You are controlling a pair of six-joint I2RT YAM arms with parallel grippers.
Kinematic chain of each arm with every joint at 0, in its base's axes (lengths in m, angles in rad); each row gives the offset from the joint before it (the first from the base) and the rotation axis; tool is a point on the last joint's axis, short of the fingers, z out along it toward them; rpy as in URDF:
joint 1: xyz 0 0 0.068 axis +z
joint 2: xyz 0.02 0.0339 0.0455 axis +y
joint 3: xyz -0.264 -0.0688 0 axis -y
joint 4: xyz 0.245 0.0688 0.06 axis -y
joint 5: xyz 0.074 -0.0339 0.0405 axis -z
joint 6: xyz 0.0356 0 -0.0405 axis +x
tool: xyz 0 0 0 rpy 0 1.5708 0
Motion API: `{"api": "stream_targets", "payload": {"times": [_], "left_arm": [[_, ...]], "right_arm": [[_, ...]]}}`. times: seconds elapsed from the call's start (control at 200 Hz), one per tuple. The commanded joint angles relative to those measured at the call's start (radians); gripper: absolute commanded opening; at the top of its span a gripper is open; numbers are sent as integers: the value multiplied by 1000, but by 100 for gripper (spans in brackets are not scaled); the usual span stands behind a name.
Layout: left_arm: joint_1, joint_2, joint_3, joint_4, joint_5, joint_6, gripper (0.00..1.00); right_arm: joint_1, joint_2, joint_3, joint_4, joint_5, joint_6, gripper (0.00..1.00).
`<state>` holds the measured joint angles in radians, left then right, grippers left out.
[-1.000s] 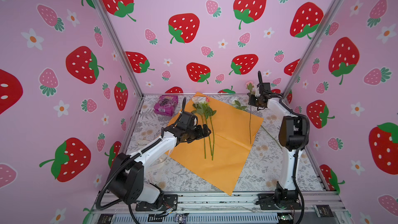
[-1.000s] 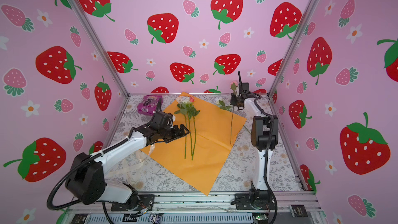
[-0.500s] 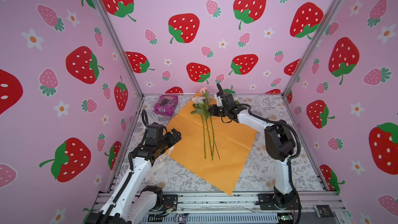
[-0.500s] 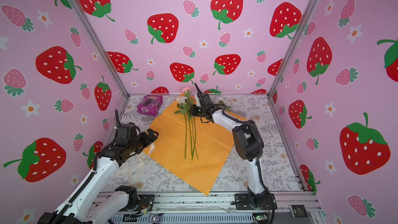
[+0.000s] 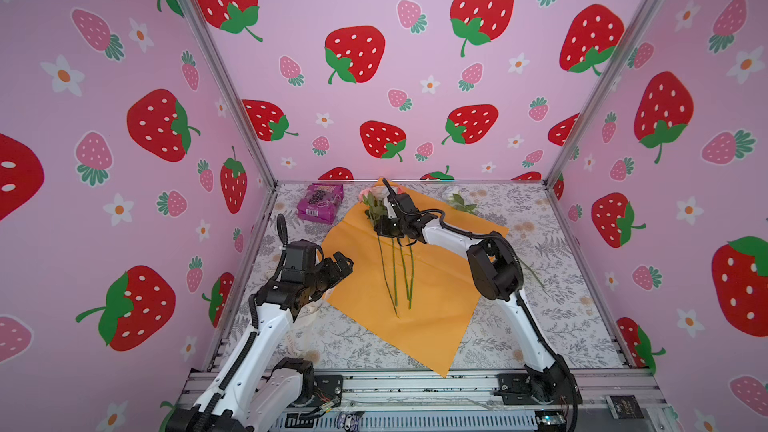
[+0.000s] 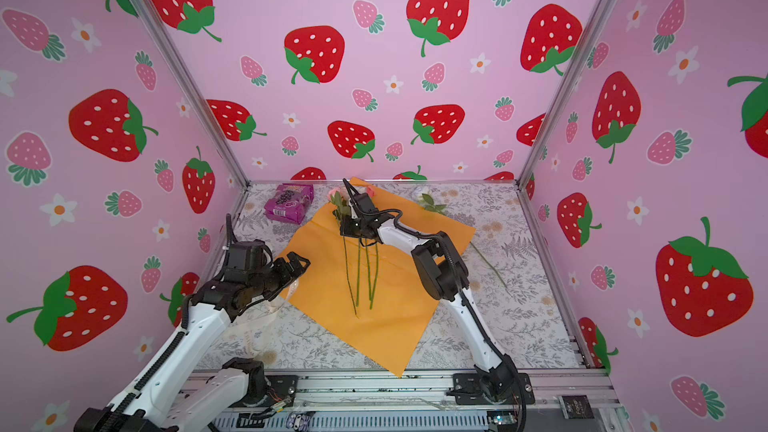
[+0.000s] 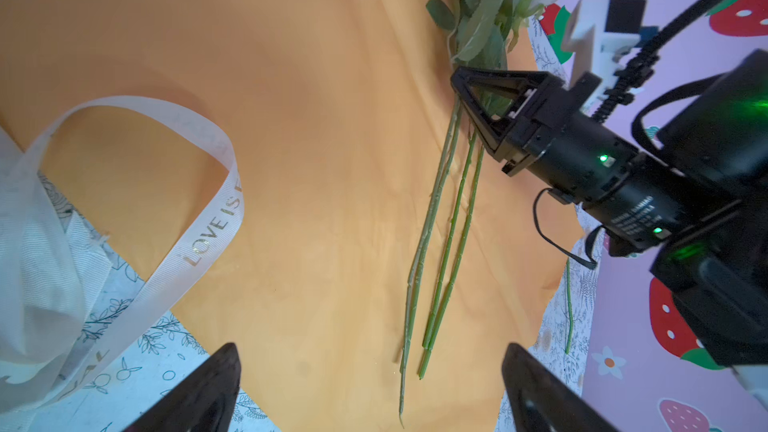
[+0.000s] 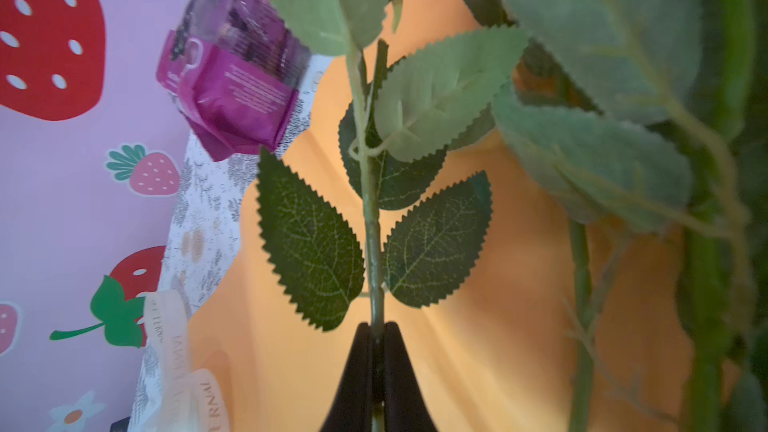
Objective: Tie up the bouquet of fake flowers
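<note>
The bouquet of fake flowers (image 5: 395, 276) (image 6: 359, 276) lies on orange wrapping paper (image 5: 436, 305) (image 6: 386, 317) (image 7: 311, 160): thin green stems (image 7: 449, 222) side by side, with leaves and pink heads (image 5: 376, 192) toward the back wall. My right gripper (image 5: 384, 228) (image 6: 347, 229) (image 7: 457, 76) (image 8: 376, 328) is shut on one stem (image 8: 372, 243) just below its leaves, low over the paper. My left gripper (image 5: 343, 261) (image 6: 299, 261) (image 7: 372, 351) hangs open and empty at the paper's left edge, short of the stem ends.
A cream printed ribbon (image 7: 208, 226) (image 8: 170, 334) loops over the paper's left edge beneath my left arm. A purple snack packet (image 5: 320, 202) (image 6: 289, 202) (image 8: 237, 89) sits at the back left. One more flower (image 5: 459, 201) (image 6: 428, 201) lies at the back right, off the paper.
My right gripper carried a flower from the back right over to the stems on the paper and lowered it there. My left gripper drew back from the stems to the paper's left edge.
</note>
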<state>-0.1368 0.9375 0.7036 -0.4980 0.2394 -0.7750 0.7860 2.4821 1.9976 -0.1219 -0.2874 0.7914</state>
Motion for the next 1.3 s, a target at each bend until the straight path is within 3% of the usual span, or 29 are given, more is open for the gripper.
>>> {"api": "stream_targets", "payload": {"times": [0.0,0.105,0.18,0.32,0.445,0.58,0.76,0.895,1.081,1.296], "left_arm": [[6,-8,-9,2,13,2,99],[6,12,-12,28,44,2,99],[5,34,-13,53,80,2,99],[3,78,-8,93,136,5,99],[-14,124,13,116,164,11,99],[-70,180,53,132,161,24,99],[-196,313,131,179,155,26,99],[-315,438,226,235,150,28,99],[-439,621,377,247,147,28,99],[-501,750,494,233,156,26,99]], "right_arm": [[-3,44,58,-74,-2,-8,9],[-5,48,62,-98,26,-28,11],[-9,32,70,-116,18,-42,20],[-17,-28,56,-120,-23,-61,28],[-29,-113,15,-121,-53,-97,31],[-63,-278,-124,-116,11,-176,34],[-265,-523,-492,-38,107,-269,35],[-474,-600,-634,-58,137,-397,35],[-612,-467,-498,-204,234,-682,36],[-623,-262,-250,-304,140,-788,39]]}}
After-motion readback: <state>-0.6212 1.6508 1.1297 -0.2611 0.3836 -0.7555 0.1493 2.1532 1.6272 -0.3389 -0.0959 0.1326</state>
